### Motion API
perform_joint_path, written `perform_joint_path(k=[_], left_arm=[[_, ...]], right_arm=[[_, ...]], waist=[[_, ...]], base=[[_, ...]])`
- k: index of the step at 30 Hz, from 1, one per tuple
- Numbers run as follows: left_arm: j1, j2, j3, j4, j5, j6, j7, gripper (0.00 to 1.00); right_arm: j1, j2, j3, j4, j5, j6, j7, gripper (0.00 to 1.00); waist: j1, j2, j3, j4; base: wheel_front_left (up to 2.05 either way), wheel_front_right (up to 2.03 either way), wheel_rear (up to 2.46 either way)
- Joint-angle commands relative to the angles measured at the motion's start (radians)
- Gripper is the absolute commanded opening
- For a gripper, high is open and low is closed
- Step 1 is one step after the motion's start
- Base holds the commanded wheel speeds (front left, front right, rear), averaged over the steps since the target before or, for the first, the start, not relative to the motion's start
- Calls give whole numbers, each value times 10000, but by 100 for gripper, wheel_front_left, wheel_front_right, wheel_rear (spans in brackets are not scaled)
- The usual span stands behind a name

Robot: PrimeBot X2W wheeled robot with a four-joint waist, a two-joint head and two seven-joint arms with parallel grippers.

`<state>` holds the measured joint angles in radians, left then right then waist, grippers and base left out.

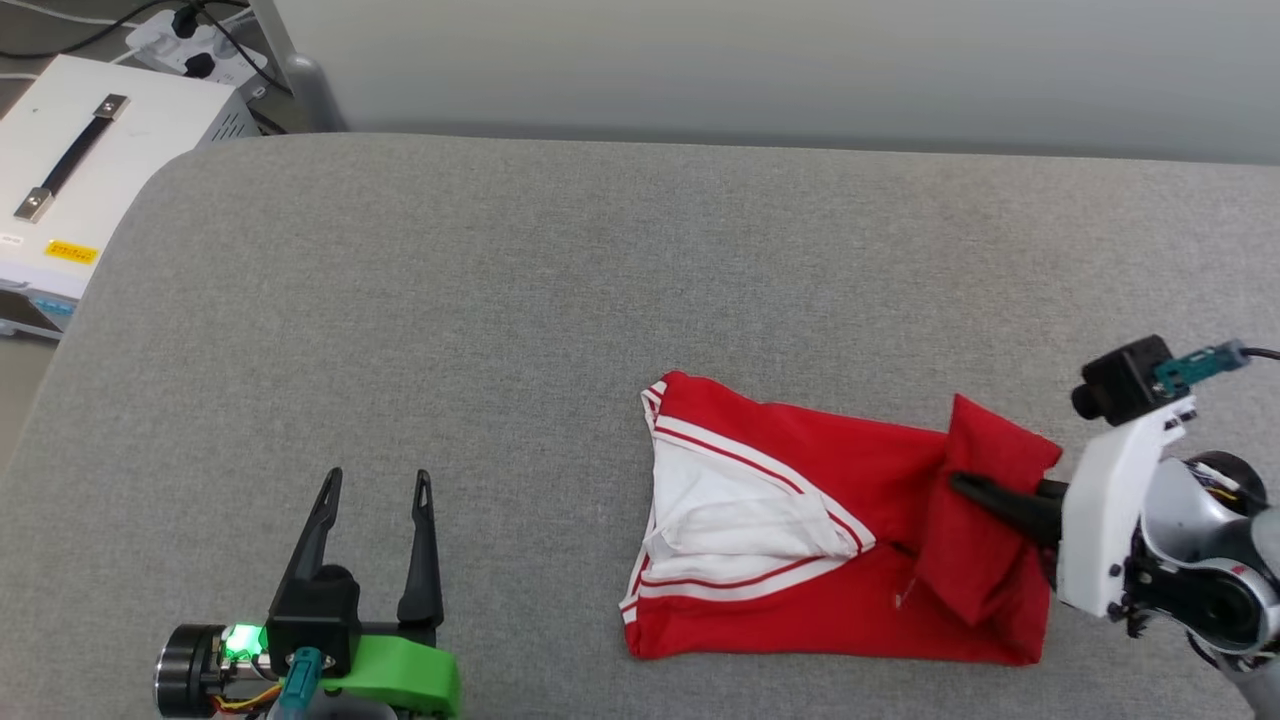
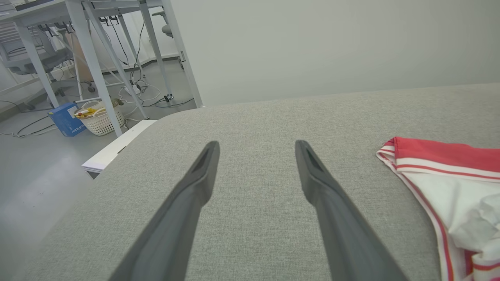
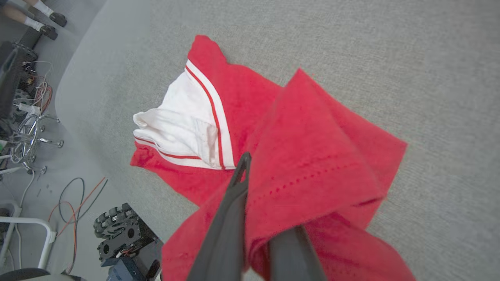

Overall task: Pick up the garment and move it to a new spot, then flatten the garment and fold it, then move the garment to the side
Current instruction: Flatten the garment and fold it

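Observation:
The garment [image 1: 800,470] is a red shirt with a white sleeve and red-and-white trim, lying partly folded on the grey table [image 1: 500,300], right of centre. My right gripper [image 1: 965,487] is shut on the garment's right edge, with a red flap lifted and draped over one finger. In the right wrist view the garment [image 3: 312,156] covers one finger while the other lies on top, at my right gripper [image 3: 263,187]. My left gripper [image 1: 378,478] stands open at the lower left, well apart from the cloth. Its fingers [image 2: 203,171] frame bare table, with the garment [image 2: 449,187] off to the right.
A white case with a black handle [image 1: 80,150] and a power strip [image 1: 190,40] sit beyond the table's rounded far-left corner. On the floor are a white basket [image 2: 99,119], a blue box [image 2: 66,119], desk legs, cables and a wheeled base [image 3: 121,234].

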<state>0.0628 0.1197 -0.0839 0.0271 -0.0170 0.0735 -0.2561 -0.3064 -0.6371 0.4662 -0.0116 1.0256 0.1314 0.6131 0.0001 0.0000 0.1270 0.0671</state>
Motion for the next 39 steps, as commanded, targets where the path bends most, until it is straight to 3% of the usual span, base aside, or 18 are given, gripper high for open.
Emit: perform_joint_path(k=[1,14,25,26,27,28,30,33,39], left_arm=[[-228,-84,-4,38,66,-53,-57,100],[-772,-214,-117,123,58,-54,-57,100],[-1025,-281,-173,207,57,-32,-57,100],[-1012,-277,-152,210,55,-21,-57,100],[-990,-271,-132,212,54,-11,-57,100],[-956,-265,-117,221,53,-7,-57,100],[-827,-210,-47,290,51,-4,-57,100],[-700,-160,1,286,57,2,-57,100],[-435,-90,29,243,83,9,-57,100]], right_arm=[[-368,275,201,107,-256,-7,149,0],[-2831,2343,2271,2359,-1450,-7,266,0],[-3438,2845,3640,4487,-1642,-7,-601,0],[-3483,2852,3730,4488,-1613,-7,-820,37],[-3514,2849,3790,4458,-1569,-7,-1000,91],[-3566,2784,3899,4359,-1572,-7,-1235,100],[-3636,2348,4210,3735,-1731,-7,-2238,100],[-3499,1929,4233,3164,-1739,-7,-2843,100],[-2855,1128,3339,2004,-1961,-7,-4337,100]], waist=[[-1,0,157,110],[-1,0,846,407],[-1,0,1117,505],[-1,0,1098,467],[-1,0,1065,430],[-1,0,1016,393],[-1,0,729,207],[-1,0,478,33],[-1,0,40,-317]], base=[[0,0,0],[0,0,0],[0,0,0],[0,0,0],[0,0,0],[0,0,0],[0,0,0],[0,0,0],[0,0,0]])
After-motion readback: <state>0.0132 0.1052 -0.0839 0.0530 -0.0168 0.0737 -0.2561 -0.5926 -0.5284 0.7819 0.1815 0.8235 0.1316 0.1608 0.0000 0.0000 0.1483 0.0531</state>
